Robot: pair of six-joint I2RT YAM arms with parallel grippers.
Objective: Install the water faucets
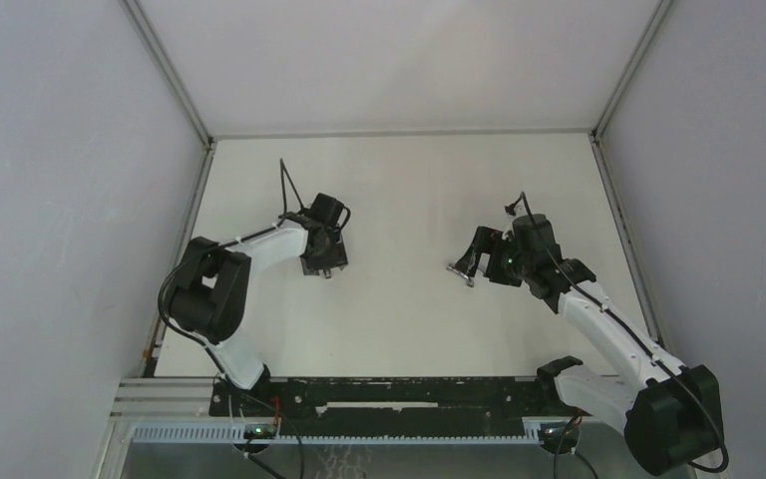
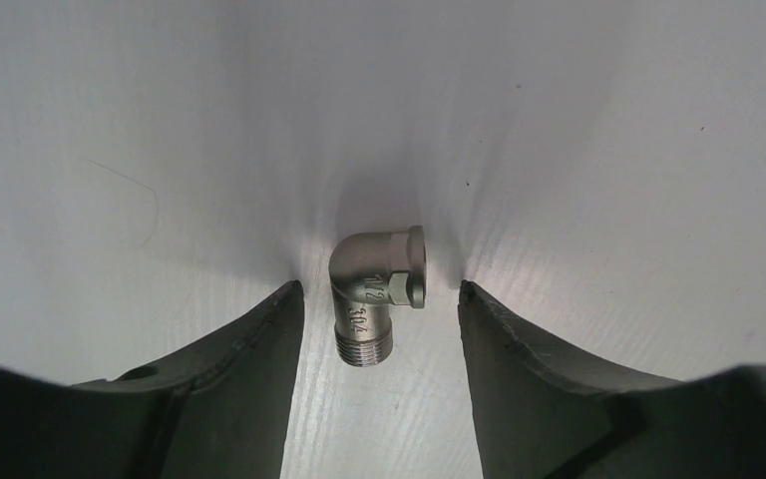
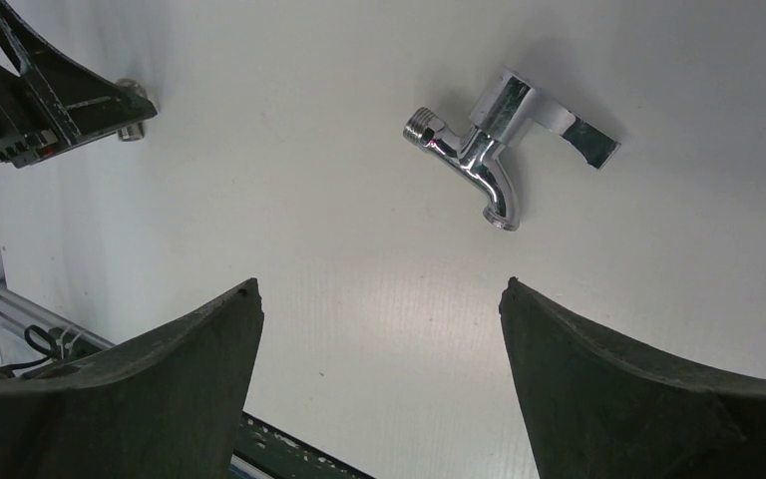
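Silver metal on a white table (image 1: 409, 190): the two pieces to be joined lie well apart, and neither is in a grip. The pipe elbow (image 2: 374, 294), a short bent fitting with a threaded end and a wider collar, lies flat on the table between the fingers of the left gripper (image 1: 325, 265). Those jaws stand partly open, one on each side of the elbow. Bare table shows on the collar side. On the other side the finger (image 2: 259, 349) is close, but it does not touch either. The tap (image 3: 484, 150) is shiny, with a threaded stub, a curved spout and a flat lever handle. It lies on its side ahead of the right gripper (image 3: 379, 287), beyond the fingertips rather than between them. That gripper's jaws are spread wide and hold nothing.

As I judge it, the job is at its start: nothing is screwed together and nothing is lifted. The left side is nearest to a grasp, its jaws lined up round the elbow and needing only to close. The right arm has to reach forward to the tap and take hold. Then the tap's threaded stub must be brought to the elbow's collar, lined up and turned in until it seats.
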